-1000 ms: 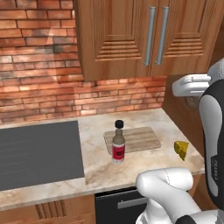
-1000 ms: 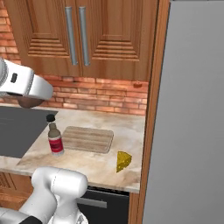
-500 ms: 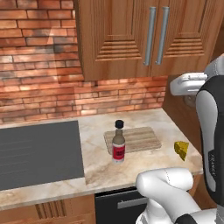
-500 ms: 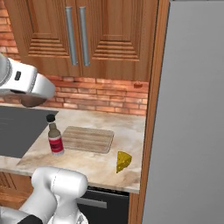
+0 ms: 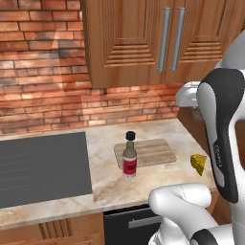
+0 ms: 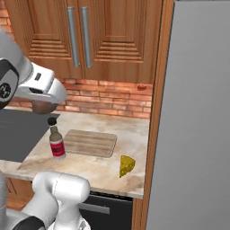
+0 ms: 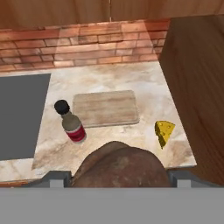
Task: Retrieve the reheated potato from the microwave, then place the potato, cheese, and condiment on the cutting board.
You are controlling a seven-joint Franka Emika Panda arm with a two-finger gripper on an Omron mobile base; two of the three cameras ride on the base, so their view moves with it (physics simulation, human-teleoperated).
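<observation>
Kitchen: cooktop (image 5: pixel 40 167), stone counter (image 5: pixel 103 184), wood cabinets (image 5: pixel 143 38) (brick backsplash).

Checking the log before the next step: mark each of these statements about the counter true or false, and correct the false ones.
1. The gripper holds the potato between its tips. True.
2. The cheese lies on the cutting board. False: it sits on the counter, right of the board and nearer the front edge.
3. The condiment stands upright by the board's left end. True.
4. The condiment has tipped over onto the cooktop. False: it stands on the counter beside the cooktop.
5. The cutting board carries nothing yet. True.
</observation>
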